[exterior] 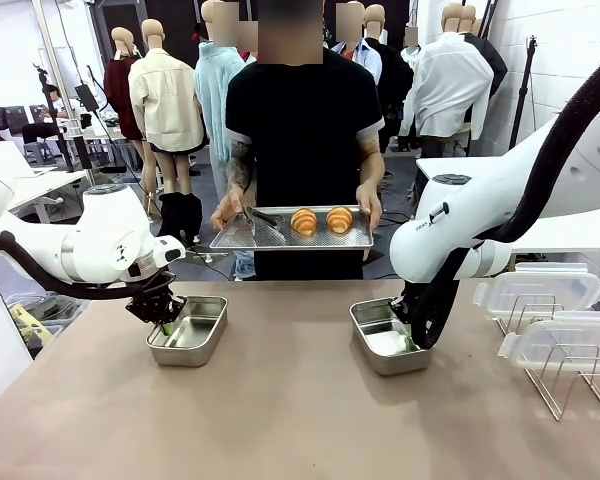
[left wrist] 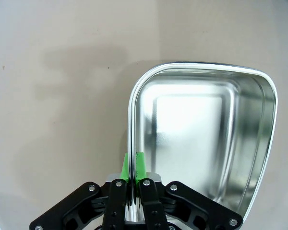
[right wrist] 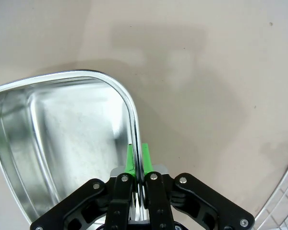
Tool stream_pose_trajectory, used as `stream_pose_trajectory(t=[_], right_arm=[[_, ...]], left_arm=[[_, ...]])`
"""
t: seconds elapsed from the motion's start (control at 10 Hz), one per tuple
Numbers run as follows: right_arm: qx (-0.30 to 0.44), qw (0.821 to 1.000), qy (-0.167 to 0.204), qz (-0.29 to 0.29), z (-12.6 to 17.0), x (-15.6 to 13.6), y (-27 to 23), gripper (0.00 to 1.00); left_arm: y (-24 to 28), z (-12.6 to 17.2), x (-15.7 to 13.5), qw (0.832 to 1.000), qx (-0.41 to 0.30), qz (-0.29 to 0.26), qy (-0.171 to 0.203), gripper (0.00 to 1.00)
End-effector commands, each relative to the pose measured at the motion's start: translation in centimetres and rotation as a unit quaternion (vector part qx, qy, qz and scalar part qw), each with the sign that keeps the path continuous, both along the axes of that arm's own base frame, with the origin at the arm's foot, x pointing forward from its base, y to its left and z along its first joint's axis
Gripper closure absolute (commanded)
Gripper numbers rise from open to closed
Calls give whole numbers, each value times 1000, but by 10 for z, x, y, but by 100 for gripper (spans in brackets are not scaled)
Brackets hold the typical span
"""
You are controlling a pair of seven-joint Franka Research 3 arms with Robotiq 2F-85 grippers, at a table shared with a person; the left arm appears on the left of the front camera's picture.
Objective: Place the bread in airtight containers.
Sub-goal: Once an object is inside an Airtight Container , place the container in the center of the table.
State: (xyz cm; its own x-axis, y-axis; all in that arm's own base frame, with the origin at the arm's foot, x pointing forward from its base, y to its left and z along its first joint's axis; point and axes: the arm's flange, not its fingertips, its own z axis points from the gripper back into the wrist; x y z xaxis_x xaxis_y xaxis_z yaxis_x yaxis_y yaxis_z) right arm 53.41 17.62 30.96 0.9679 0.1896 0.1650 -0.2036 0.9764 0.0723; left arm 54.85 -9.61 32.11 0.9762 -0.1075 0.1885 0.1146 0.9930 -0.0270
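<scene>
Two golden croissants, the bread [exterior: 321,220], lie on a perforated metal tray [exterior: 245,237] that the person holds with both hands at the far side of the table. Two steel airtight containers stand on the table without lids. My left gripper [exterior: 167,327] [left wrist: 133,160] is shut on the rim of the left container [exterior: 194,332] [left wrist: 201,134], which holds nothing. My right gripper [exterior: 410,340] [right wrist: 137,158] is shut on the rim of the right container [exterior: 382,338] [right wrist: 62,139], likewise bare inside. The green pads pinch each wall from both sides.
Metal tongs [exterior: 261,217] lie on the tray beside the croissants. Clear plastic lids [exterior: 536,291] rest on wire racks [exterior: 570,385] at the table's right. The brown tabletop [exterior: 280,420] is open in the middle and front.
</scene>
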Motion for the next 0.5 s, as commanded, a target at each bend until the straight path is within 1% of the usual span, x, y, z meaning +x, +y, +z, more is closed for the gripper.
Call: stream_pose_trajectory(t=[0.0,0.1,0.2,0.3,0.4], right_arm=[[0,1000,0,0,0,0,0,100],[24,999,-9,-21,21,-24,-11,100],[45,998,-36,-37,47,-40,-15,100],[53,996,-60,-49,71,-48,-15,100],[66,995,-71,-34,92,-54,-14,100]], left_arm=[[0,0,0,1000,0,0,0,100],[-18,20,-13,999,23,18,-16,100],[-34,45,-25,999,29,14,-42,100],[-44,70,-29,997,46,16,-61,100],[-52,91,-35,996,47,33,-67,100]])
